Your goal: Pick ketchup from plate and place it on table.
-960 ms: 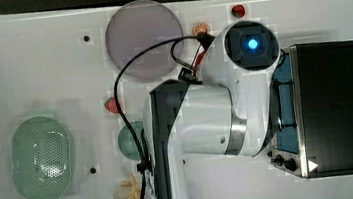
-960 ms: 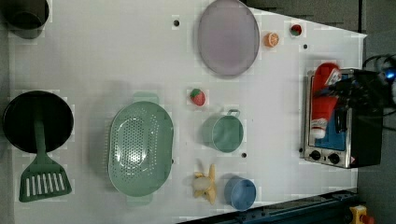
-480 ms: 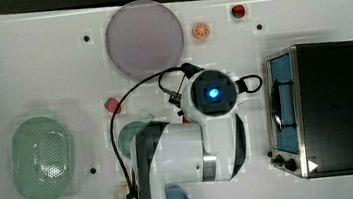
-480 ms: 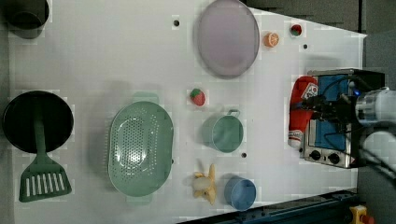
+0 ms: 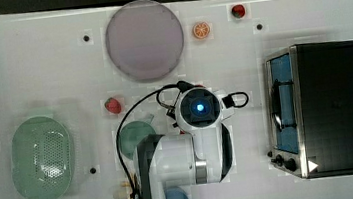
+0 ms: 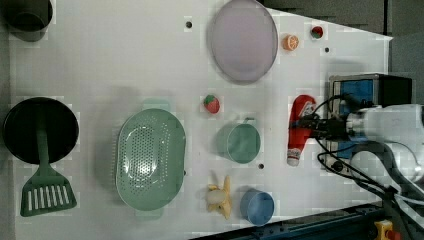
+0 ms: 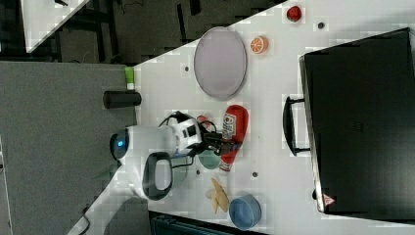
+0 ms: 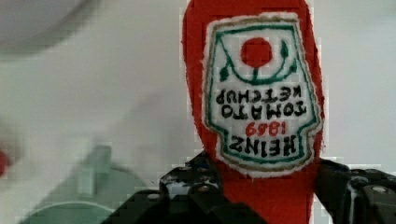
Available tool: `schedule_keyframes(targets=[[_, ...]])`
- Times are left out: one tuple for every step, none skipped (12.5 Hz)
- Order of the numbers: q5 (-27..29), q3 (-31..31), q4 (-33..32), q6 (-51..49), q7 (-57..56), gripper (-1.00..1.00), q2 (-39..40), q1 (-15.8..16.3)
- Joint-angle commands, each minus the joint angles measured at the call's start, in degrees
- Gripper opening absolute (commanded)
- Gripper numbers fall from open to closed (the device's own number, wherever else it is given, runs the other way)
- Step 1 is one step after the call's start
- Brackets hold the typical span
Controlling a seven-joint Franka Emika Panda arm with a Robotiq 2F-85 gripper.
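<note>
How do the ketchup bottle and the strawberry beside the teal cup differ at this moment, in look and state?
The ketchup bottle is long and slender with a white cap; the strawberry is small and round with a green top. The bottle carries a stitched white label reading tomato ketchup; the strawberry is plain. The gripper is clamped on the bottle, while the strawberry rests untouched on the table. Both are red, and both are off the plate.

red ketchup, lilac plate, white table
</note>
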Motion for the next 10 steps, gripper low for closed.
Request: schedule_keyframes(targets=[[-0.2, 0.1, 0.3, 4.7, 3.5, 0.64, 2.6, -0.2], [-0.2, 0.1, 0.5, 5.5, 3.6, 0.86, 2.4, -0.2], [-0.2, 0.1, 1.2, 4.5, 4.1, 1.0, 1.8, -0.2], [-0.1, 0.2, 2.5, 2.0, 5.4, 1.0, 0.7, -0.2], [0.1, 0.3, 4.2, -1.6, 7.3, 1.0, -0.7, -0.2], [0.1, 0.4, 6.4, -5.5, 9.0, 1.0, -2.3, -0.2], [0.1, 0.6, 8.9, -9.5, 9.4, 1.0, -4.0, -0.2], [0.1, 0.7, 11.7, -12.7, 9.7, 1.0, -5.8, -0.2], [0.3, 0.7, 14.7, -14.5, 11.5, 1.0, -7.3, -0.2], [0.3, 0.7, 17.7, -16.2, 14.2, 1.0, -8.4, -0.2]])
